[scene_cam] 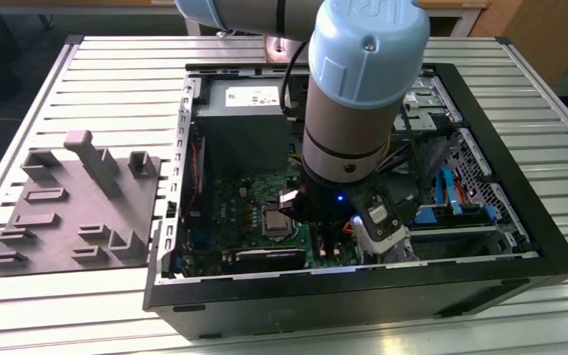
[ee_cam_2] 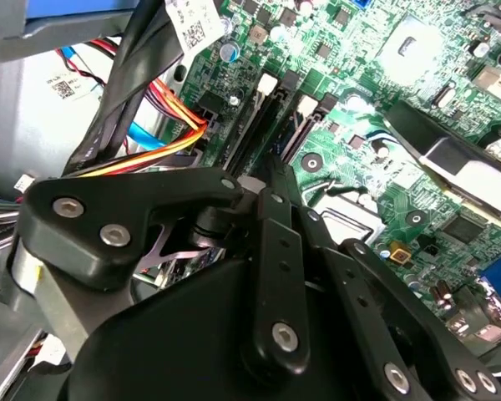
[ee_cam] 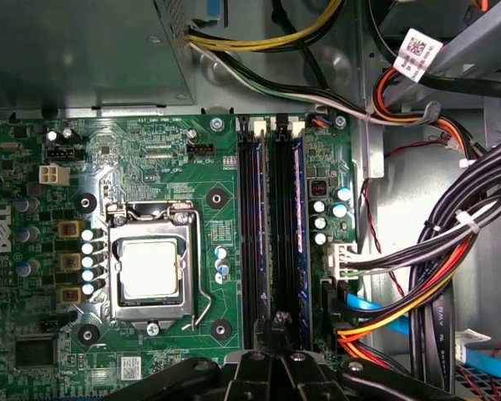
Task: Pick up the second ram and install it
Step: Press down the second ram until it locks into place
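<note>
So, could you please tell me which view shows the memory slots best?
The first wrist view: the memory slots show for most of their length, beside the processor socket. The second wrist view shows them obliquely, partly behind the tool. The exterior view has the arm over them.

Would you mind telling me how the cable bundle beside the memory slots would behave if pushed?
The cable bundle probably flexes rather than resists: its wires curve loosely. White ties bind it, so it would likely shift together and spring back.
</note>
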Robot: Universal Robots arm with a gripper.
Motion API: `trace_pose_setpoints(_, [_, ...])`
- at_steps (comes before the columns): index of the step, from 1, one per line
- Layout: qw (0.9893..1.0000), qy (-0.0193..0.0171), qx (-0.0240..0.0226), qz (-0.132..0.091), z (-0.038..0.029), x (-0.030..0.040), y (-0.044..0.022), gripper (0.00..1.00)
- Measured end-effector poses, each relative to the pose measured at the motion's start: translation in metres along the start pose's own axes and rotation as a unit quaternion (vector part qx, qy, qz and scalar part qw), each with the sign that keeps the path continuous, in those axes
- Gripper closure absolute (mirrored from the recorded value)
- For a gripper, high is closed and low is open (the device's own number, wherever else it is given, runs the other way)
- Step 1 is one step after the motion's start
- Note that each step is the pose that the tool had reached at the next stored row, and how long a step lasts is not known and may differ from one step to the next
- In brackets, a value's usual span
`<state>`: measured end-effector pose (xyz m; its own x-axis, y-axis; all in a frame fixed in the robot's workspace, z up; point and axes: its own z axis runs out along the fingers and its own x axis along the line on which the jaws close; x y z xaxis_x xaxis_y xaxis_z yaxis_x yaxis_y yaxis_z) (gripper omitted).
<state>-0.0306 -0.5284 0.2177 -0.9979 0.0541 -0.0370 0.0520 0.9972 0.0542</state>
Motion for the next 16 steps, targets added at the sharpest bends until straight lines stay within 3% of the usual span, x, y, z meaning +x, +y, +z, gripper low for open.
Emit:
trace_pose_setpoints(12, [1.0000, 0.0002, 0.0006, 0.000, -0.0314, -0.0011, 0.0016, 0.89])
trace_pose_setpoints(16, [1.0000, 0.0001, 0.0005, 0.000, -0.0323, -0.0012, 0.0016, 0.89])
